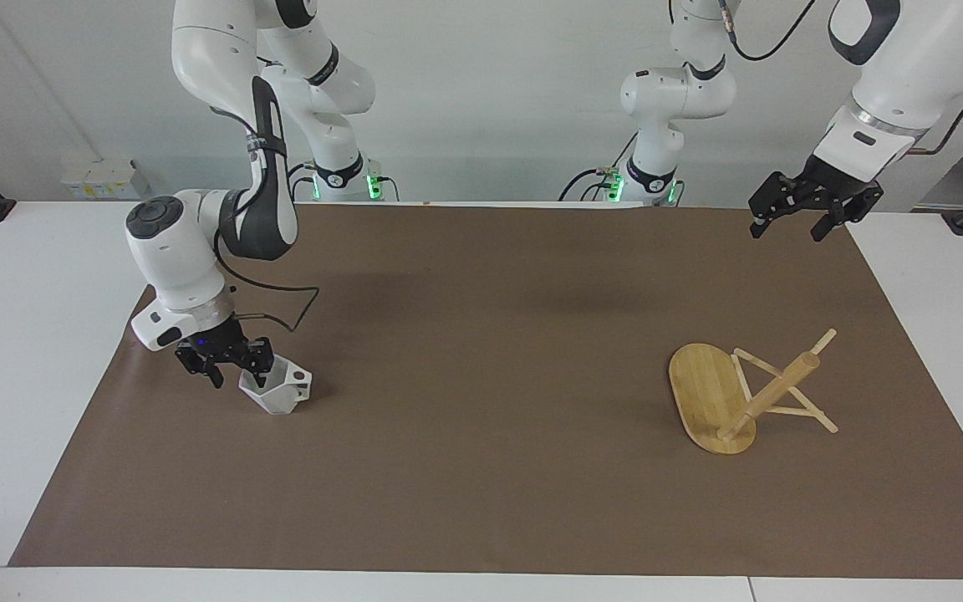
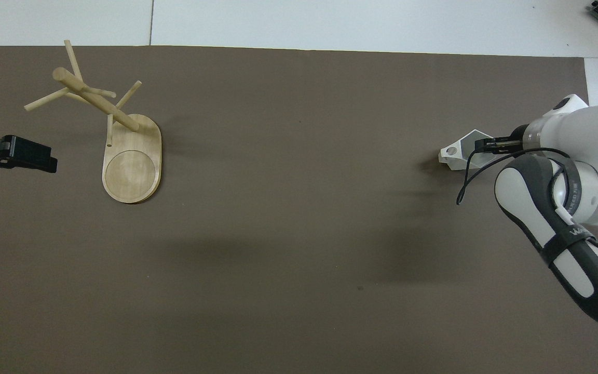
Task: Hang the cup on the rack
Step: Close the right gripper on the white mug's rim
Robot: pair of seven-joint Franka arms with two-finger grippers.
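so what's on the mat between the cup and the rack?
Nothing: between the cup and the rack there is only bare brown mat, clearest in the facing view.

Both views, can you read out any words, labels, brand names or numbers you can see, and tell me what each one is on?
Strap on the right arm: white lettering that starts "W"; the rest is cut off and unreadable.
Ring at the right arm's wrist: a line of small print, too blurred to read.
Cup, rack and brown mat: no text on any of them.
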